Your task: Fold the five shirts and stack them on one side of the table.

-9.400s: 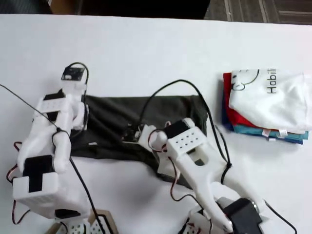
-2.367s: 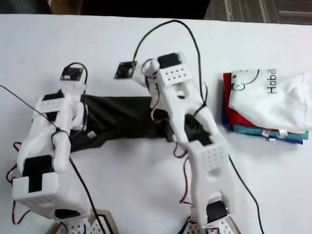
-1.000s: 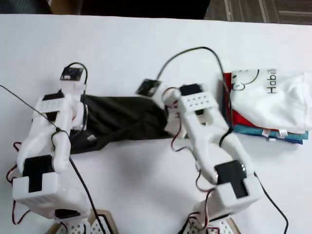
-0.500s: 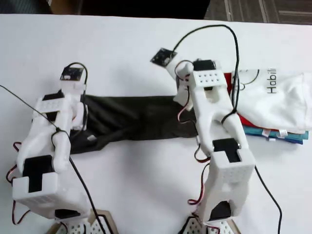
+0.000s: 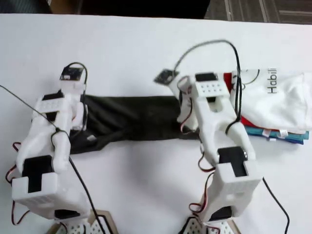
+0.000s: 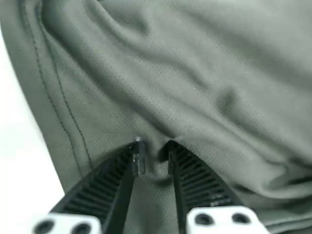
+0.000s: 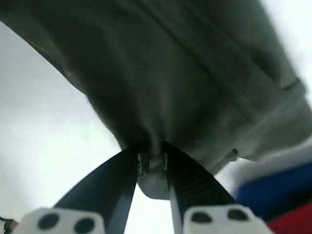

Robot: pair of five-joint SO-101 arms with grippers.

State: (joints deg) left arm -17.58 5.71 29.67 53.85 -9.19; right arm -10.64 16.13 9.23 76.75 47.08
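- Bench (image 5: 146,48): plain white top. A dark strip of floor (image 5: 243,9) runs past its far edge.
- Stack of folded shirts (image 5: 258,129) sits at the right side of the bench. A white shirt (image 5: 282,102) lies on top, with red, blue and teal edges showing under it.
- The white shirt carries dark printed lettering and a line drawing. Small white tags (image 5: 273,132) show at the stack's near edge.
- Dark shirt (image 5: 131,117) lies drawn out in a long band across the middle of the bench, between the two arms. Its right end is just beside the stack.
- Left pincer (image 6: 152,156): tips nearly together, clamped on a small fold of the dark shirt at its left end, near a stitched hem.
- Right pincer (image 7: 152,163): clamped on a bunched fold at the dark shirt's right end, with the stack's blue and red edges close beside it.
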